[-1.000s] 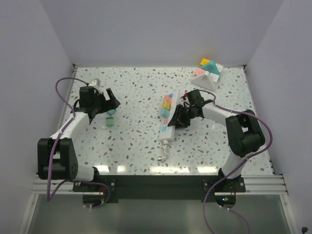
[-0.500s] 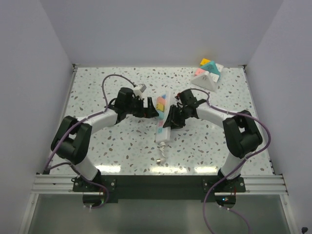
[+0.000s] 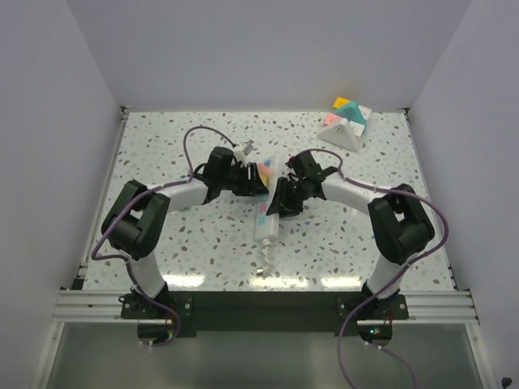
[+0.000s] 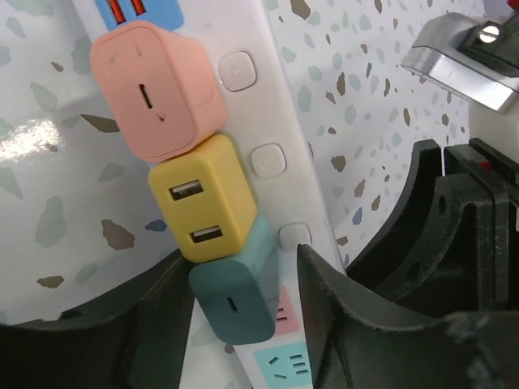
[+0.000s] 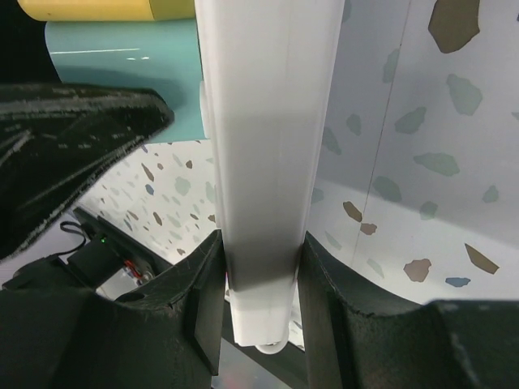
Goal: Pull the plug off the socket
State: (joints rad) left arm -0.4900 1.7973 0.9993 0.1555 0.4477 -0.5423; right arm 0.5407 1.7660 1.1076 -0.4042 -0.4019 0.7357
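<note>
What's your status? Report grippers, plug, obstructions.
Left gripper open, straddling teal plug. Right gripper shut on power strip. Teal plug seated, not yet pulled. Yellow plug hard against it on one side.

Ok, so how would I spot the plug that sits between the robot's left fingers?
Find the white power strip in the middle of the speckled table. Three chunky plugs sit in a row on it: the pink plug, the yellow plug, then the teal plug at the end. That teal one is yours, with a single small slot on its face where yellow has two ports.
</note>
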